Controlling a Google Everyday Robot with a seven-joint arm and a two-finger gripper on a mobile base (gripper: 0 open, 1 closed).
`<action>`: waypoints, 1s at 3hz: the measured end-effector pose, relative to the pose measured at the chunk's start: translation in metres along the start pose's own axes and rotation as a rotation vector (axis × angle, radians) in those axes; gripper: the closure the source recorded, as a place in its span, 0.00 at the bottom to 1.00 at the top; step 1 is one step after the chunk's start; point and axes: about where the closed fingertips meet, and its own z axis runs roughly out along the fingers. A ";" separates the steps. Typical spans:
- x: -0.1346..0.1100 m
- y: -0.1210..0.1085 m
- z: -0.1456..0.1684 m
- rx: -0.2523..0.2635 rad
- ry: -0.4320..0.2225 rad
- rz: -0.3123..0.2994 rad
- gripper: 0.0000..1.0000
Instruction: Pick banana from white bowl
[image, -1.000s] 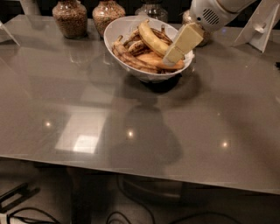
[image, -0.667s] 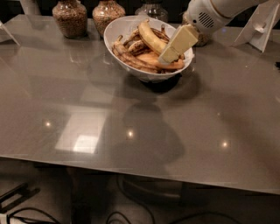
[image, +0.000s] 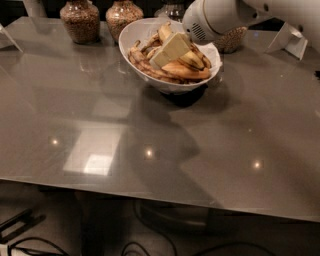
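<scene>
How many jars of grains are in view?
3. The left jar and middle jar stand at the back left; the right jar is behind the arm, beside the white bowl. The claw is over the bananas. More may be hidden.

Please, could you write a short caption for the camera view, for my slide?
The robot's tool reaches into the white bowl, over the banana, on a grey table.

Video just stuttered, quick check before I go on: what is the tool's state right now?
The tool: low in the wide glossy white oval bowl, over the bananas; open, closed or holding anything cannot be told.
</scene>
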 end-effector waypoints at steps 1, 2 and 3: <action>-0.002 -0.001 0.023 0.003 -0.017 0.031 0.18; 0.003 -0.007 0.037 0.031 -0.009 0.048 0.32; 0.012 -0.016 0.043 0.080 0.010 0.052 0.31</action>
